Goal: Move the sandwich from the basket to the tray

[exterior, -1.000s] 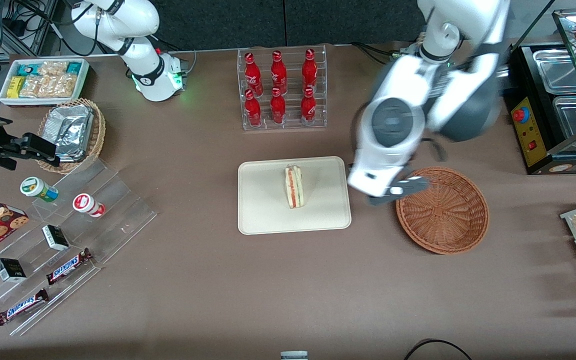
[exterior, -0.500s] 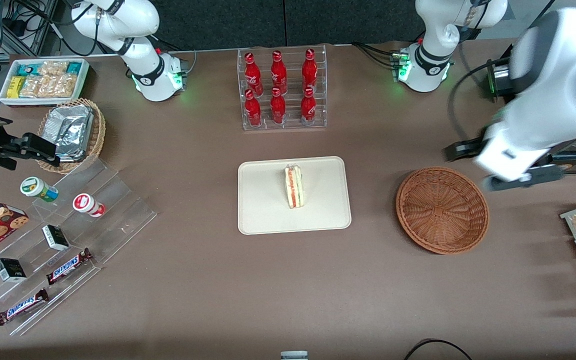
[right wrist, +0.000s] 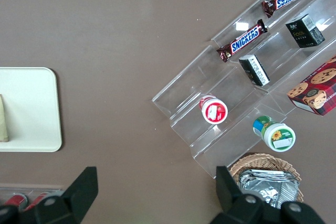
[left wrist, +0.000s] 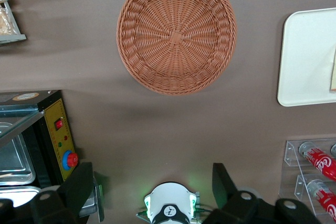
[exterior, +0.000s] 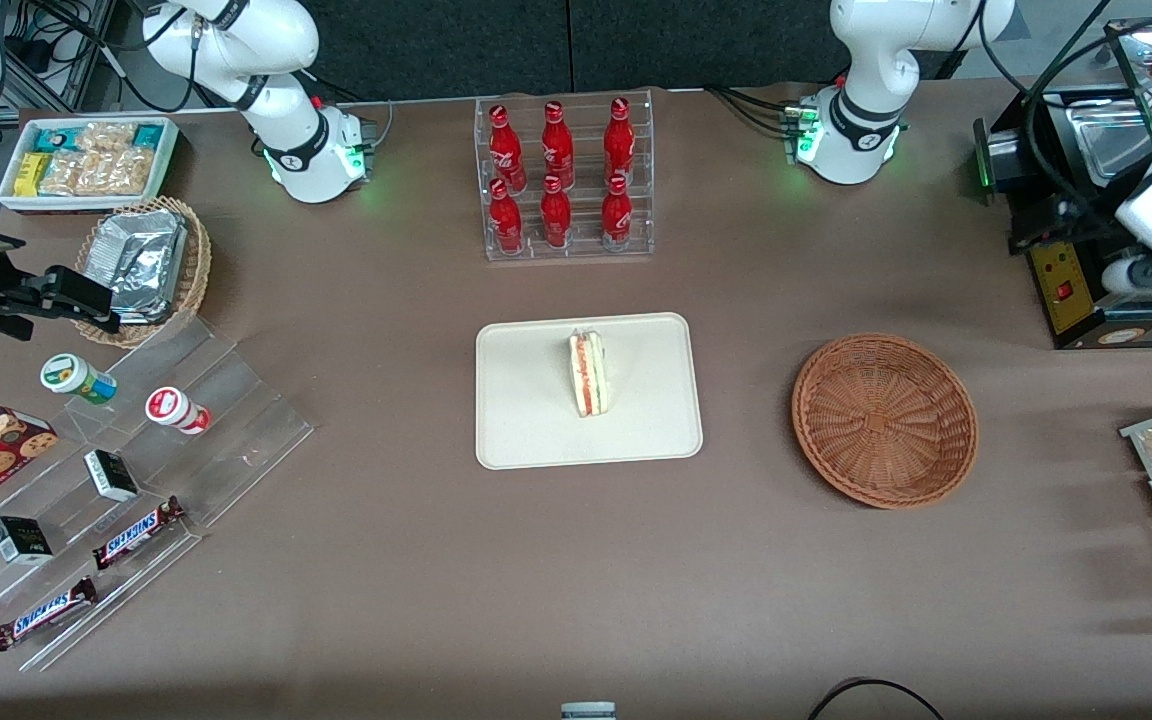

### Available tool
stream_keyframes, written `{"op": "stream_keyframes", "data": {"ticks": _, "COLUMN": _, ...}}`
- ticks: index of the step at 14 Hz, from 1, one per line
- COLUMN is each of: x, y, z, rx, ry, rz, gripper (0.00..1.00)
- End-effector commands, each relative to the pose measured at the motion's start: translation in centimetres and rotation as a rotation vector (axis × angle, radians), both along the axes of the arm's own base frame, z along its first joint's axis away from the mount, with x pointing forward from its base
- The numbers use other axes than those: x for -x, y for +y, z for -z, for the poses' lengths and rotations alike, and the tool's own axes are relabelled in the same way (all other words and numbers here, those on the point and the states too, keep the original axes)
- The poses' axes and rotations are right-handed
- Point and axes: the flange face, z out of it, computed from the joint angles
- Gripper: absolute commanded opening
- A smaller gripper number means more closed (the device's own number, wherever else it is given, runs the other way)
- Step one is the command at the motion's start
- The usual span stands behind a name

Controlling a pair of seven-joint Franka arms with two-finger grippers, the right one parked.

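On the tray [exterior: 526, 420], near its middle and closer to the edge farthest from the front camera, you have the sandwich [exterior: 588, 373] standing on edge with its red and green filling stripe facing up. The basket [exterior: 884, 420] sits beside the tray toward the working arm's end of the table, with nothing in it. Farther from the camera, your gripper [left wrist: 151, 188] hangs high above the table with its fingers spread wide and holding nothing.
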Motion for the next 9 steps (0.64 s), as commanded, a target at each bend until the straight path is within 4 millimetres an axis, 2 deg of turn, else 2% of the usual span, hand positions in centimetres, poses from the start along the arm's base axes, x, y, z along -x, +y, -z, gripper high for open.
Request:
{"op": "stream_keyframes", "data": {"ticks": 1, "x": -0.4, "y": -0.6, "z": 0.2, "rx": 0.009, "ry": -0.012, "rz": 0.022, "gripper": 1.00}}
{"op": "stream_keyframes", "data": {"ticks": 2, "x": -0.9, "y": -0.3, "z": 0.2, "rx": 0.009, "ry": -0.012, "rz": 0.017, "gripper": 1.00}}
{"op": "stream_keyframes", "data": {"ticks": 4, "x": -1.1, "y": -2.3, "z": -0.5, "rx": -0.001, "ry": -0.028, "rz": 0.048, "gripper": 1.00}}
{"op": "stream_keyframes", "data": {"ticks": 9, "x": -1.3, "y": -3.3, "z": -0.3, "rx": -0.006, "ry": -0.024, "rz": 0.044, "gripper": 1.00}}
